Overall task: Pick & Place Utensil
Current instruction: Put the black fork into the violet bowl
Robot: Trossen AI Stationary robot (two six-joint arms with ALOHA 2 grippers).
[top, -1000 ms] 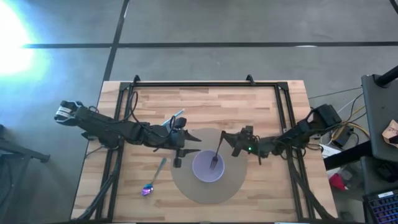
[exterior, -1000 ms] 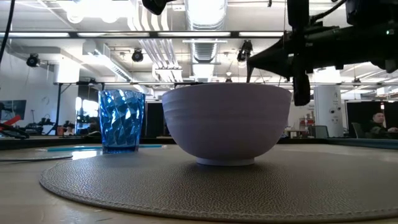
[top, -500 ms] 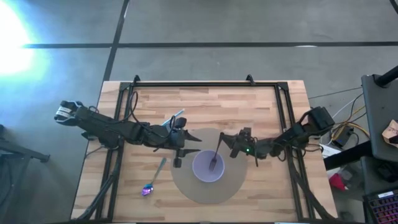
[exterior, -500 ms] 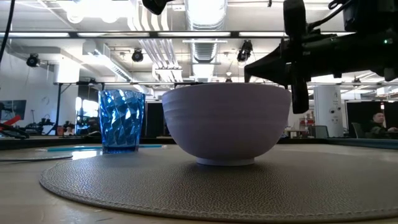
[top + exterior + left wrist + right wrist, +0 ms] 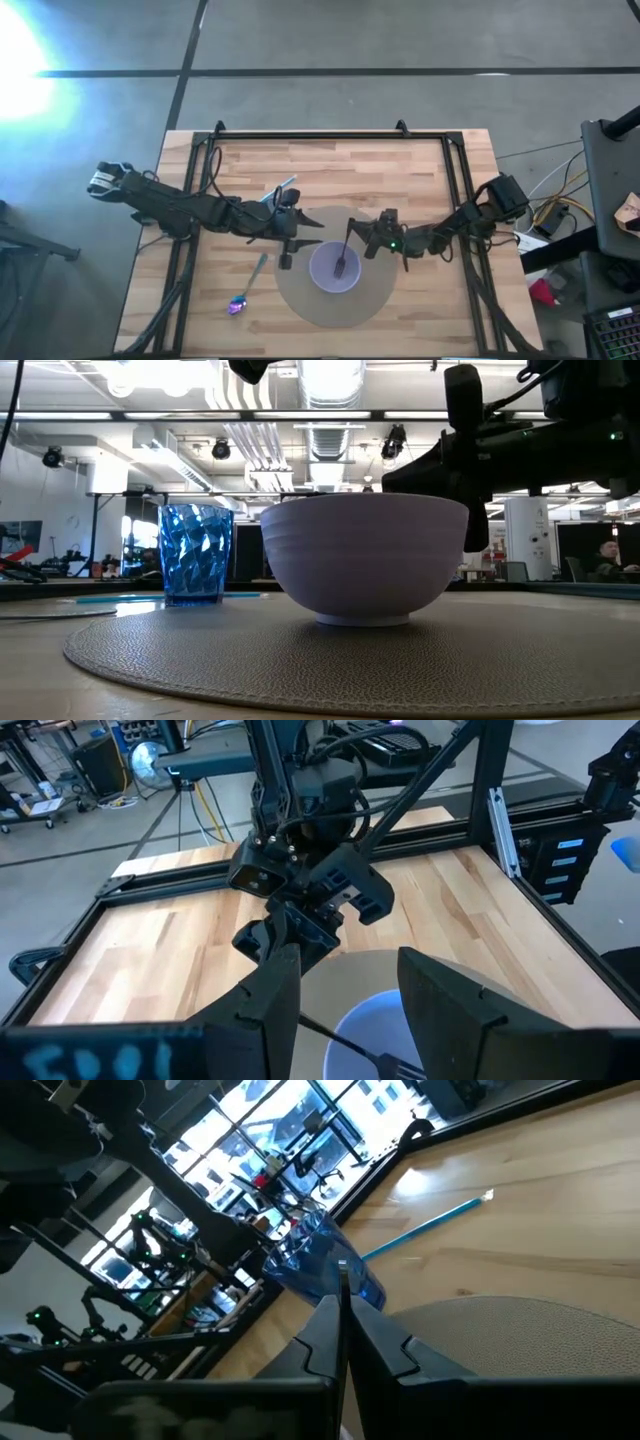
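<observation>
One lavender bowl [image 5: 335,271] sits on a round placemat [image 5: 330,305], a fork [image 5: 344,252] standing in it, handle clenched by the right gripper [image 5: 357,233]. The left gripper [image 5: 293,250] waits released beside the bowl. A blue cup [image 5: 196,553] stands nearby.

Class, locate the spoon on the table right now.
In the high view, the spoon lies on the wooden table, left of the round mat, below the left gripper.
</observation>
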